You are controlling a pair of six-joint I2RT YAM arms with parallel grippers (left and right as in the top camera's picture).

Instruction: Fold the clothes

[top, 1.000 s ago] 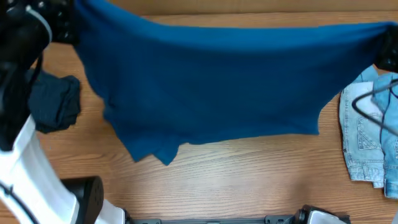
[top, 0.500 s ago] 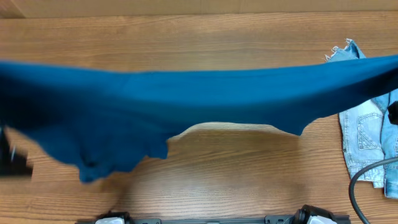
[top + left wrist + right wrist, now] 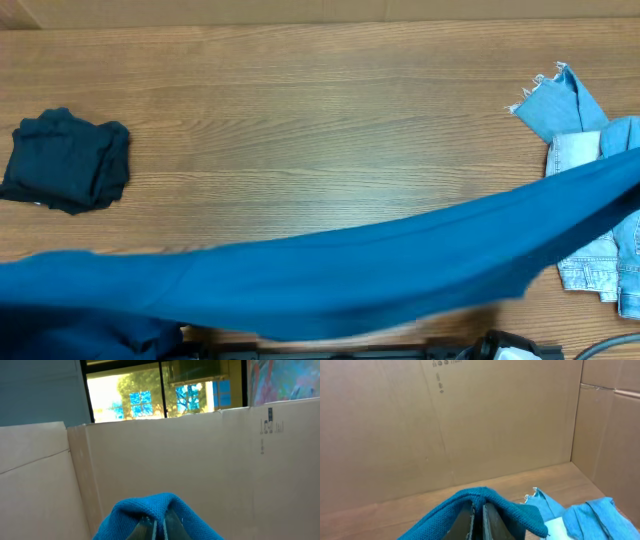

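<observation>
Both arms are raised, with the left gripper higher than the right. The left gripper (image 3: 156, 529) and the right gripper (image 3: 478, 522) each have their fingers closed tight on a fold of the large mid-blue knit garment (image 3: 350, 280). The garment stretches lengthwise along the near edge of the wooden bench (image 3: 300, 120), slanting up toward the right edge. The print on the brown cardboard wall (image 3: 395, 435) is too small to read.

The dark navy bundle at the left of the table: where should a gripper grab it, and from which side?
Probably from straight above, pinching one of the raised folds on the navy bundle. It lies in a crumpled heap on the table, showing wrinkles on top but no free hanging edge.
</observation>
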